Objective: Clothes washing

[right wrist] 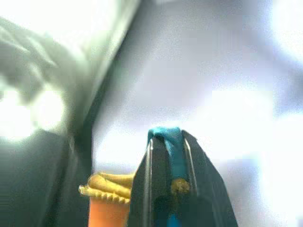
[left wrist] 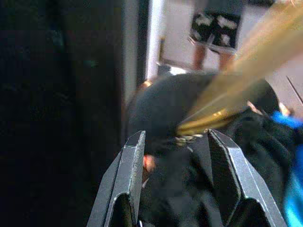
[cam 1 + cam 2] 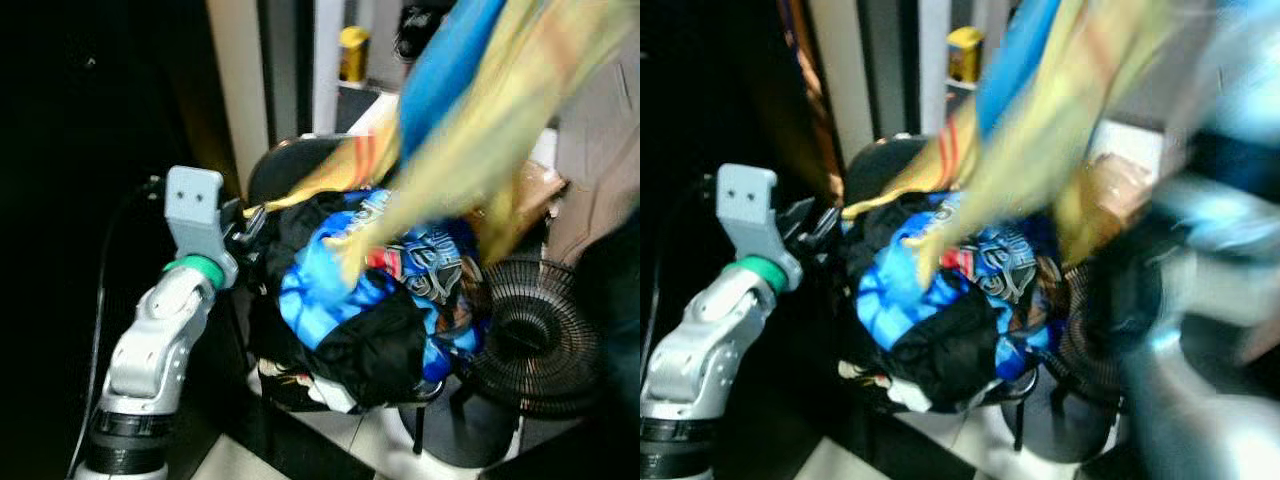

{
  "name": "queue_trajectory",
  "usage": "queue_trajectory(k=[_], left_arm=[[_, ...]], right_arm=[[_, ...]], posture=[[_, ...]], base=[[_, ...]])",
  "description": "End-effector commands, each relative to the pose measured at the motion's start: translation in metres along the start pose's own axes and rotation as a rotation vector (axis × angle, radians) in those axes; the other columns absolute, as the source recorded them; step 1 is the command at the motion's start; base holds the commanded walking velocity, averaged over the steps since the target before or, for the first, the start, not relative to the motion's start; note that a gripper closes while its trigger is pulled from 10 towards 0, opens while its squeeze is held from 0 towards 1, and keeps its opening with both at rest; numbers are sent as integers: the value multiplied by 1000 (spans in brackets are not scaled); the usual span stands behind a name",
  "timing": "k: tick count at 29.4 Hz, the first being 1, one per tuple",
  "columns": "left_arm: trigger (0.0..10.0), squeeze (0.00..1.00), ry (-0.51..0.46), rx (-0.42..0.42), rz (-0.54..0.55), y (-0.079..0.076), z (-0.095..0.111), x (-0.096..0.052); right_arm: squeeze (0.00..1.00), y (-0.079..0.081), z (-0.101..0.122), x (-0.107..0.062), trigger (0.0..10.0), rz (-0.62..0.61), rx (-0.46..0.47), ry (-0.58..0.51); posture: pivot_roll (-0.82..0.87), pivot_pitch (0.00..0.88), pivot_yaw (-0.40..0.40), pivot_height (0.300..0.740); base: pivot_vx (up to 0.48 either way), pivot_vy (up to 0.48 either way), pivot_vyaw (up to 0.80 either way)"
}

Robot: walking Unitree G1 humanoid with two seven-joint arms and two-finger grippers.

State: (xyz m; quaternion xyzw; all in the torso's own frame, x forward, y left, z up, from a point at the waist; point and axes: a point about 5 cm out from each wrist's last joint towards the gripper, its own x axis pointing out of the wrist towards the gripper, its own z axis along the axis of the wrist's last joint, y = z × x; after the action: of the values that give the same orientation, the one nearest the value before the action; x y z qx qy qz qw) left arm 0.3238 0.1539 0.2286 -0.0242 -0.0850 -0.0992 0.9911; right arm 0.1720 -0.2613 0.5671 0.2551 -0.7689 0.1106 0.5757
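- Clothes (image 3: 370,300) are lying heaped on a black chair (image 3: 290,160), beside a floor fan (image 3: 540,340).
- Yellow-and-blue cloth (image 3: 470,110) is hanging stretched from above the heap, blurred.
- Right gripper (image 1: 169,156) is clenching a blue fold of that cloth.
- Left gripper (image 2: 177,156) is hovering released at the heap's dark edge, fingers (image 2: 128,175) apart, touching nothing.

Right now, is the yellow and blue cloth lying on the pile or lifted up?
Lifted up. The yellow and blue cloth is stretched above the clothes pile, pinched in the right gripper.
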Motion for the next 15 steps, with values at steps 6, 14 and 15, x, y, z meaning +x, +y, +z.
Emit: queue_trajectory(k=[6, 14, 15], left_arm=[[10000, 0, 8, 3, -32, -8, -2, 3], [10000, 0, 14, 18, -40, -9, -2, 3], [10000, 0, 14, 18, -40, -9, -2, 3]], right_arm=[[0, -43, -102, -106, 10000, -38, -345, 719], [0, -68, -134, -239, 10000, 28, -479, 1256], [0, -68, -134, -239, 10000, 28, -479, 1256]], posture=[[116, 15, 50, 740], [124, 19, 51, 740], [124, 19, 51, 740]], base=[[0, 0, 0], [0, 0, 0], [0, 0, 0]])
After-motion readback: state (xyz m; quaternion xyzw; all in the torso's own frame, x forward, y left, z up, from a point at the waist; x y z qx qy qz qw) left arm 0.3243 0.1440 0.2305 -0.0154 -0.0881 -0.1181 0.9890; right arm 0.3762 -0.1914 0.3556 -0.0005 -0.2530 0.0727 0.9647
